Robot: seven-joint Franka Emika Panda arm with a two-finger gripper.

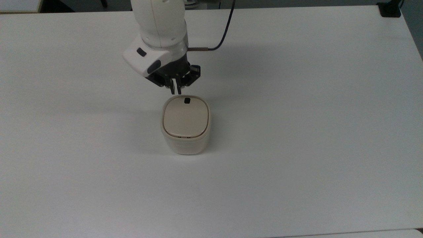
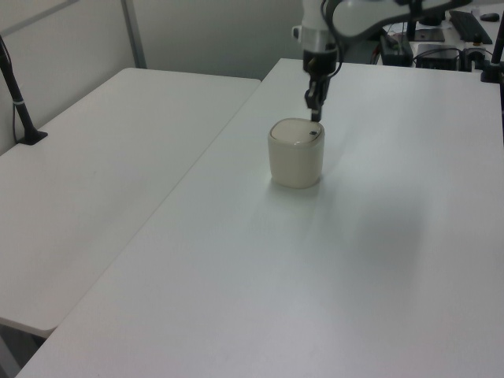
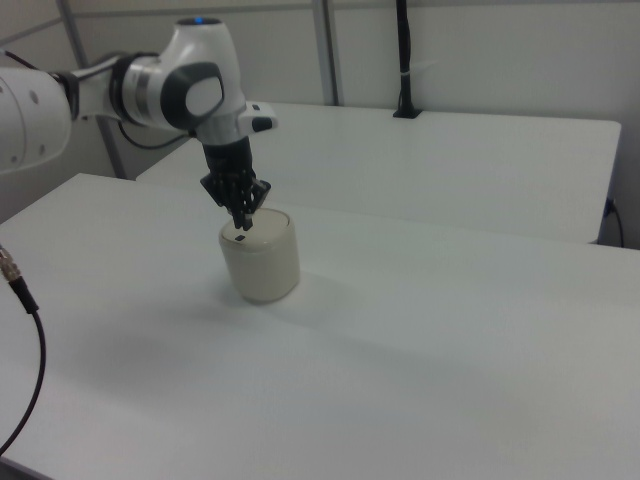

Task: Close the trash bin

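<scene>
- The trash bin is sitting near the middle of the smooth white desk: a rounded-square cream plastic tub, its flat beige lid lying shut, with a small black square mark at the lid's 12 o'clock edge in the top view.
- The end effector is hanging just off the bin's 11 o'clock rim, apart from the lid, fingers nearly closed and gripping nothing.
- A dark cable is trailing behind the arm; a second desk is standing alongside.
</scene>
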